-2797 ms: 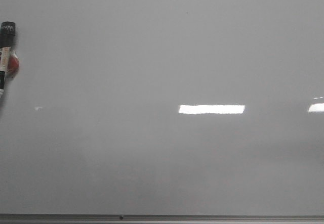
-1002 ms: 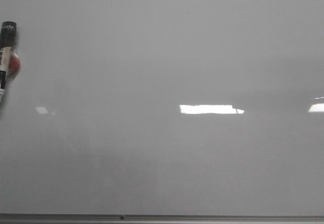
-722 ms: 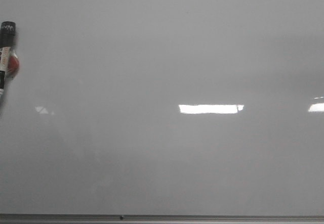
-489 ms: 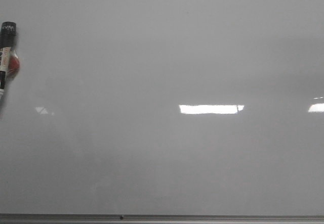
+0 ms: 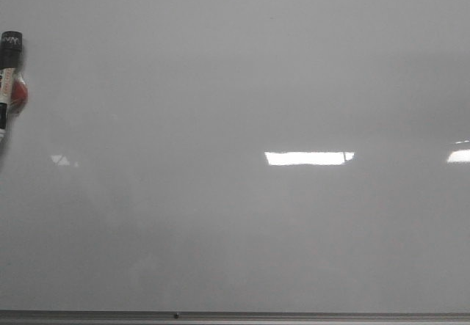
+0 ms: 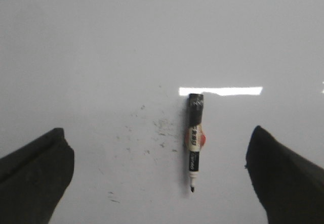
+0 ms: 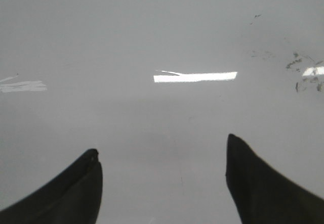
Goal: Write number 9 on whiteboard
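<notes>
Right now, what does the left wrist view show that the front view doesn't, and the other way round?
Only the left wrist view shows the whole marker lying on the board, the faint dark smudges beside it, and the open left gripper above it, holding nothing. Only the front view shows the whiteboard's grey frame edge. Both show the marker, cut off at the front view's left edge, and no 9 drawn yet.

The black-capped white marker pen [image 5: 9, 83] is cut off by the front view's left edge; its label print is too small to read in either view.
</notes>
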You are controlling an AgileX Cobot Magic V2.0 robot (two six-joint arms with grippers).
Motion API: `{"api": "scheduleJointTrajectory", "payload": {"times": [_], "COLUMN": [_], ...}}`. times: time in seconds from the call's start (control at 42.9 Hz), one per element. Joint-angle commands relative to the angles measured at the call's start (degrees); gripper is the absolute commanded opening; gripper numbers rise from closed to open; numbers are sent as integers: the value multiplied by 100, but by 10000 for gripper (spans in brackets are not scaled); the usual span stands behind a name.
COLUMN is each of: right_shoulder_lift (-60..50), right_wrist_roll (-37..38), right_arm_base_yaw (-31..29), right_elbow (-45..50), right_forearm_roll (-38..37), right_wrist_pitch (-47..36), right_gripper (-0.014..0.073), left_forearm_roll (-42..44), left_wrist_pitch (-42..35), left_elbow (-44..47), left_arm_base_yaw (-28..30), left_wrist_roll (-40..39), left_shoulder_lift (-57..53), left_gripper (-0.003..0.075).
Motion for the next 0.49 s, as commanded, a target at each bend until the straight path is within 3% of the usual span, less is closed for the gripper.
{"api": "scheduleJointTrajectory", "payload": {"times": [0.0, 0.186, 0.466], "right_shoulder_lift": [108, 108, 108], "right_wrist_roll": [-27, -27, -27], "right_arm_base_yaw": [-41, -41, -41], "right_elbow": [-211, -211, -211], "right_forearm_roll": [-28, -28, -28], "right_wrist_pitch": [-416, -416, -416], "right_gripper": [541, 541, 541], "left_forearm_roll": [-374, -377, -257], "left_wrist_pitch": [-361, -189, -1123], "left_elbow": [-205, -506, -796], "left_arm_base_yaw": [-246, -833, -897], "left_wrist_roll": [105, 283, 283], "left_shoulder_lift": [724, 2190, 4229], "left_gripper": [671, 671, 671]}}
